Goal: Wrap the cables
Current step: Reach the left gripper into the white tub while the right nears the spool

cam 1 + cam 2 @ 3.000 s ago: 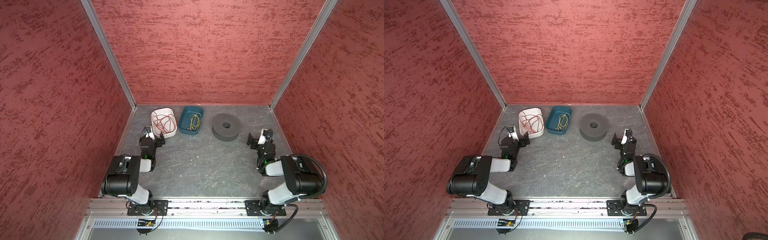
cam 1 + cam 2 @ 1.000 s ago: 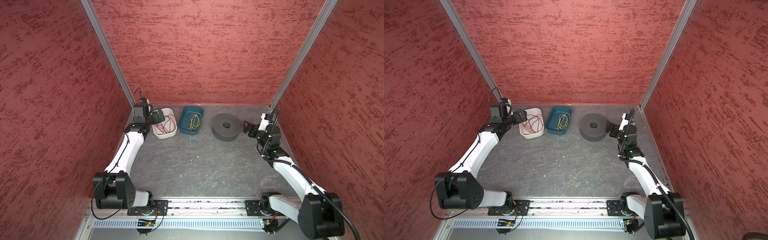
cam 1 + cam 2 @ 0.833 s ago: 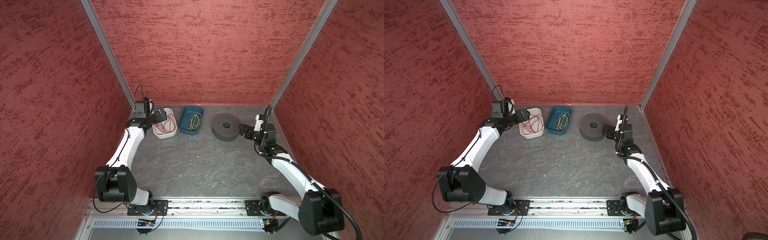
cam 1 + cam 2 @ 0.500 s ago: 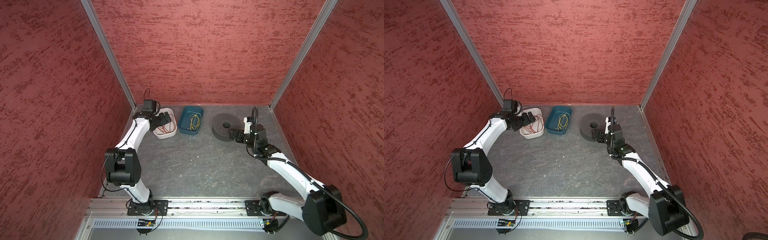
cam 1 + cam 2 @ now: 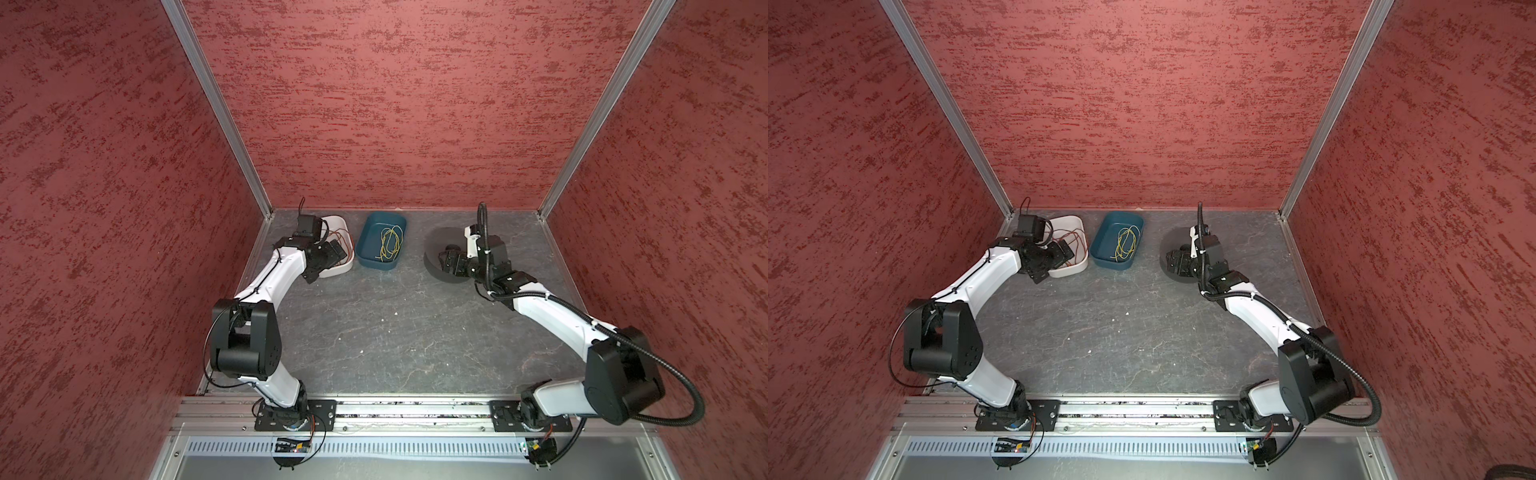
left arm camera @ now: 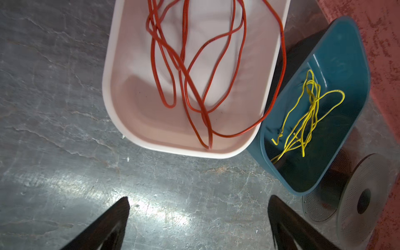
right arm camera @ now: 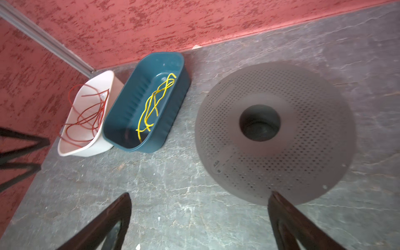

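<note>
- Top views, far left: stretched out from a folded rest in the last few seconds, bringing the left gripper (image 5: pixel 334 252) over the white tray (image 5: pixel 347 266); jaws spread wide, nothing held.
- Left wrist view, inside that tray: filled with the cables (image 6: pixel 205 119), thin glossy red loops, limp and loosely tangled, one strand draped over the rim toward the blue tray (image 6: pixel 346 65).
- Just right: holds only thin yellow wires (image 6: pixel 311 99).
- Far right: likewise extended, placing the right gripper (image 7: pixel 200 195), wide open and empty, above the edge of the grey perforated spool (image 7: pixel 303 151).
- Likely means pickup comes next; nothing wrapped yet.
</note>
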`<action>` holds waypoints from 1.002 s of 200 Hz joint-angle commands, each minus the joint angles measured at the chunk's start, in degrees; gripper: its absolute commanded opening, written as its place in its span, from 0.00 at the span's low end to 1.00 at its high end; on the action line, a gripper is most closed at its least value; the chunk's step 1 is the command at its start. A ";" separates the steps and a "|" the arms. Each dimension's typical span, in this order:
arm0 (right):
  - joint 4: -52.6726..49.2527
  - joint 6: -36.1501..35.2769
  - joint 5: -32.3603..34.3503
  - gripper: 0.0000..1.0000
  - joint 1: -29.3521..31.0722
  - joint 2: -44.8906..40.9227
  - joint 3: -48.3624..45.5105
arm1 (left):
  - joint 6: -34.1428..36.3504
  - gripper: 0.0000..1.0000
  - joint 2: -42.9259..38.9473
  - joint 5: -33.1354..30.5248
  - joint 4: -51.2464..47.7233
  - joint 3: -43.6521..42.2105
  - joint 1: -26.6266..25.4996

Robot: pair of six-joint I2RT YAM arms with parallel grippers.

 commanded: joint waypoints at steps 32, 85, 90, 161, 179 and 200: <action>1.51 1.16 1.71 0.99 1.41 -2.54 -1.95 | 1.29 1.00 8.13 -1.41 0.63 7.95 2.01; 2.23 2.17 3.25 0.99 1.50 -5.65 -6.22 | 4.23 0.96 17.73 -5.17 -0.81 15.79 2.13; 2.11 2.13 3.22 0.99 1.48 -5.72 -6.25 | 4.92 0.96 18.82 -5.92 -1.24 17.04 1.98; 4.51 2.22 -0.12 0.99 1.44 -3.26 -6.30 | 13.65 0.85 29.37 -12.89 -5.90 29.14 0.50; 4.60 2.22 -0.87 0.99 1.47 -2.25 -5.86 | 13.50 0.85 30.82 -11.56 -5.67 29.75 1.19; 5.31 2.39 -1.28 0.99 1.50 -1.45 -5.90 | 14.18 0.85 32.48 -12.39 -5.54 30.56 1.40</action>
